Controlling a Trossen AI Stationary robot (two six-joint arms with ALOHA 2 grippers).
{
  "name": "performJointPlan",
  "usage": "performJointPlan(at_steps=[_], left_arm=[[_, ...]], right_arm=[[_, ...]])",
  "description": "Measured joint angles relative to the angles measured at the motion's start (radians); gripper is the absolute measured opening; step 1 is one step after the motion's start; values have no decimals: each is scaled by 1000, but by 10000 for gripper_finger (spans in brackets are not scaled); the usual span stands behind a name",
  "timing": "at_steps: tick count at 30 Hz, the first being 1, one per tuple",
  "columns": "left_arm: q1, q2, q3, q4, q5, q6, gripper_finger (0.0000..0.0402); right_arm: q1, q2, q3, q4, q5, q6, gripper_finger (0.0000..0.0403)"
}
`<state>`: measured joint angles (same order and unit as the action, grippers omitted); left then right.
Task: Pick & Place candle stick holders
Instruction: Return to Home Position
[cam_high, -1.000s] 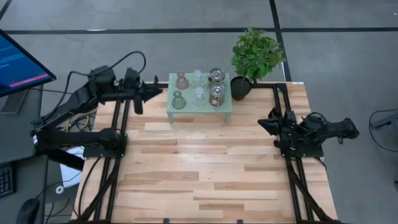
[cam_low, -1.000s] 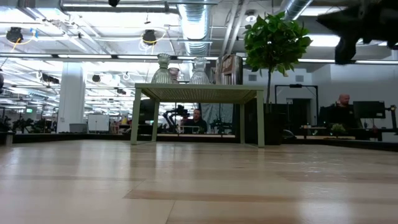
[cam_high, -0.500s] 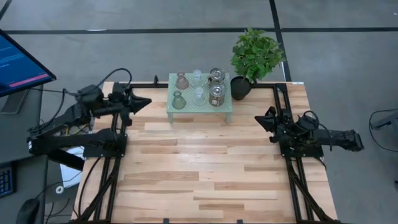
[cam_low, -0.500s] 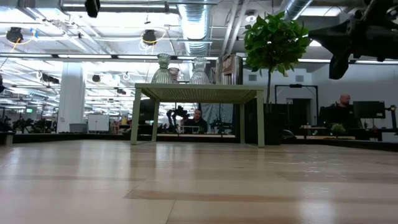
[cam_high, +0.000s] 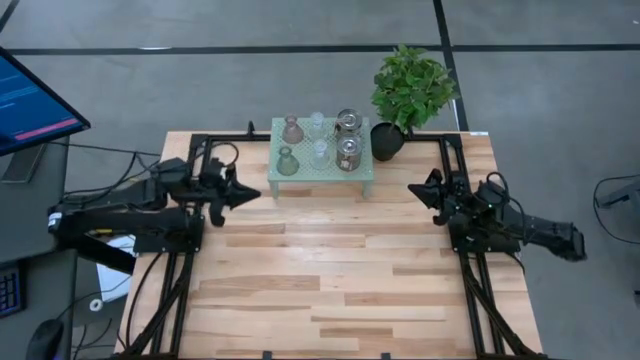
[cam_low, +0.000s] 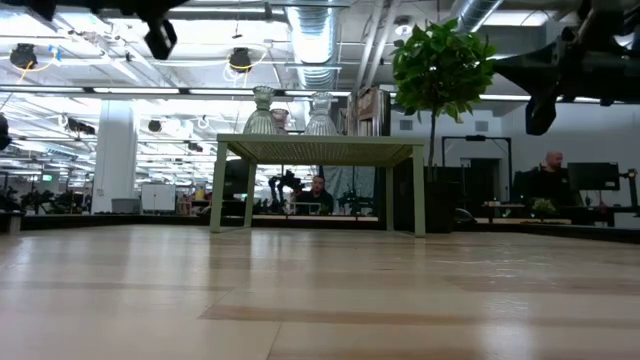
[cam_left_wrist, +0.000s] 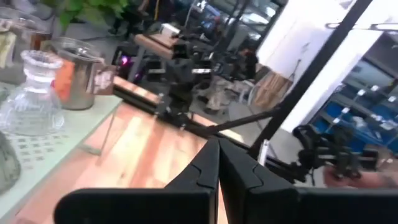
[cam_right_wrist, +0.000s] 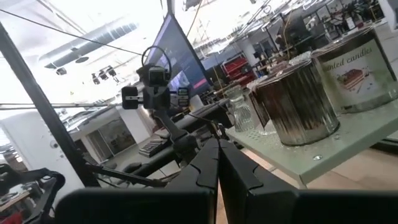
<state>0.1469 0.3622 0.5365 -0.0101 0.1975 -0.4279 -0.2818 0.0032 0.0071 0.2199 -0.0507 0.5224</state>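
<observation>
The wooden table (cam_high: 330, 280) had nothing left waiting on its boards. The big change was the left arm (cam_high: 130, 215). A second before, it was stretched up by the left end of the mint-green stand (cam_high: 322, 178), and by this point it had swung down and back to lie low along its own side. The right arm (cam_high: 520, 230) had only shuffled a bit, folding further out over its edge.

The stand sat at the far edge next to the plant pot (cam_high: 386, 141), same spot as before. All six candle stick holders (cam_high: 319, 154) were on top of it:
- the pinkish holder (cam_high: 291, 129) and greenish holder (cam_high: 286, 161) at the left end
- two clear holders (cam_high: 317, 125) in the middle
- two silvery jars (cam_high: 348, 123) at the right end by the pot

The left gripper (cam_high: 252, 193) ended up pointing past the front of the stand, close to its front left corner, and the right gripper pointed toward the stand from the other side but well apart from it. Both wrist views showed the jaws pressed together with nothing between them. To me that read as the placing being finished and the arms just heading off to park.
</observation>
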Motion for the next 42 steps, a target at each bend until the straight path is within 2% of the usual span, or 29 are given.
performJointPlan(at_steps=[5, 16, 23, 28, 34, 42], left_arm=[[-58, -102, -62, 4, -92, 0, 3], [-76, -332, -181, -49, -187, -27, 3], [-76, -354, -258, -74, -196, -77, 4], [-76, -355, -286, -71, -195, -87, 5], [-76, -355, -300, -71, -197, -83, 5], [-76, -354, -321, -71, -197, -85, 6]], right_arm=[[-42, 0, 0, -22, -14, 0, 0], [-159, 0, 0, -19, -146, 3, 0], [-209, 0, -1, -49, -240, 21, 0], [-196, 0, -1, -82, -241, 21, 0], [-116, 1, -1, -114, -232, 23, 0], [6, 1, -1, -140, -94, -25, 0]])
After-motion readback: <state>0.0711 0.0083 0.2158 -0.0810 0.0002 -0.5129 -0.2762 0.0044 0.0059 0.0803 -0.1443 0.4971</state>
